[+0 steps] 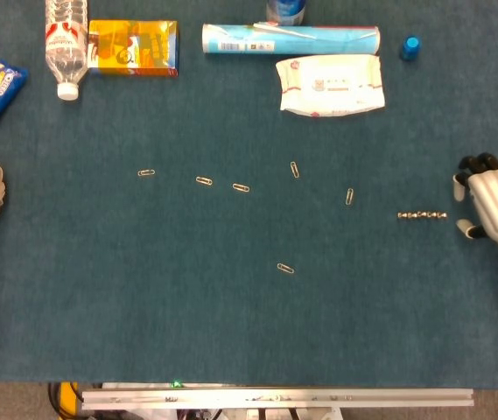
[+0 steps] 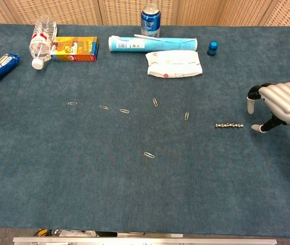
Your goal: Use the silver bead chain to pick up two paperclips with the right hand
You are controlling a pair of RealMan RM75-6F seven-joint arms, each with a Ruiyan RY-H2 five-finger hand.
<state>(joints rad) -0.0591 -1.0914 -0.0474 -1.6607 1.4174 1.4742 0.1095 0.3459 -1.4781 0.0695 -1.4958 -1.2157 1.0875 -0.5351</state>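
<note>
1. The right hand [image 2: 280,104] hovered at the right edge of the frame, palm down, fingers spread and curved downward, holding nothing. That arched shape looked like readiness for a pinch from above, which a thin chain lying flat on cloth would call for.

2. The bead chain [image 2: 229,125] lay straight and flat on the blue table cover [image 2: 134,194], right of centre. It sat just to the left of the hand, near the fingertips [image 2: 250,108] but clearly apart from them; no contact showed in either view.

3. In the head view the chain [image 1: 422,214] lay level with the gap between the upper fingers and the thumb of the hand [image 1: 492,204], so a short move toward the left of the frame would likely bring it into reach.

4. The paperclips were scattered singly to the left of the chain, probably so each could be lifted on its own. The nearest paperclip [image 2: 186,116] stood just left of the chain, another [image 2: 155,102] slightly higher, a lower one [image 2: 149,154] near centre, and a loose row of three [image 2: 103,107] ran toward the left.

5. The left hand showed in neither view.

6. A judgement: the task was at its start, with the chain not yet grasped and no clip lifted.
</note>
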